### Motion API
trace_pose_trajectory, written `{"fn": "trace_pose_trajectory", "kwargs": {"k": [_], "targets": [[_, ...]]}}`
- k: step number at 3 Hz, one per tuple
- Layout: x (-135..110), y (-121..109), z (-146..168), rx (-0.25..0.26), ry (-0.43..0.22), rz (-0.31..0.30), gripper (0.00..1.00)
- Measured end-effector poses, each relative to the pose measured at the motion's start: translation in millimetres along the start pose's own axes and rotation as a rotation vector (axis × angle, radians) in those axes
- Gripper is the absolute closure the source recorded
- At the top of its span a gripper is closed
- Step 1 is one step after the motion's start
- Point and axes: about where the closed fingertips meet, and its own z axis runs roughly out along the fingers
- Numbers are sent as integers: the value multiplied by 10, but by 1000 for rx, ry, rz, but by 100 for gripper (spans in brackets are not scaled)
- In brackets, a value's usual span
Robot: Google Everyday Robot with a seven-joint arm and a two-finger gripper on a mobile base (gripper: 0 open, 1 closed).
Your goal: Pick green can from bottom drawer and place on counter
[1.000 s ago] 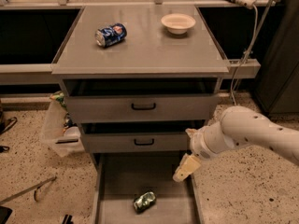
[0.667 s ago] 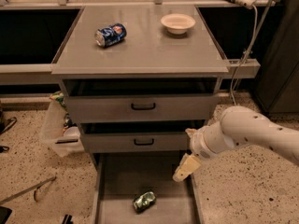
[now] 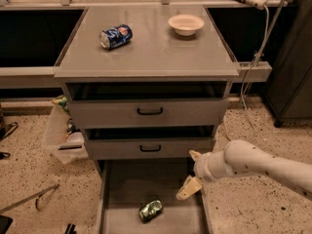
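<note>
The green can (image 3: 150, 210) lies on its side, dented, on the floor of the open bottom drawer (image 3: 122, 189), near the front middle. My gripper (image 3: 191, 172) hangs over the drawer's right side, up and to the right of the can and apart from it. Its two cream fingers are spread open and hold nothing. The white arm reaches in from the right. The counter (image 3: 151, 52) is the grey top of the cabinet.
A blue can (image 3: 116, 36) lies on the counter at the left and a white bowl (image 3: 185, 23) stands at the back right. The two upper drawers (image 3: 148, 112) are slightly pulled out. A plastic bin (image 3: 63, 138) with clutter stands left of the cabinet. A cable (image 3: 253, 57) hangs at the right.
My gripper has moved down and slightly left, closer to the bottom drawer and the green can. The can has not moved.
</note>
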Motion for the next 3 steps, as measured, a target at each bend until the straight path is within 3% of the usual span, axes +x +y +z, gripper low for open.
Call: {"fn": "trace_pose_trajectory", "kwargs": {"k": [1,2,3], "targets": [[448,-174,659,-3,-18,26,0],[870,-157,1273,-51,-7,47,0],[1144,42,1591,-111,5,65,0]]}}
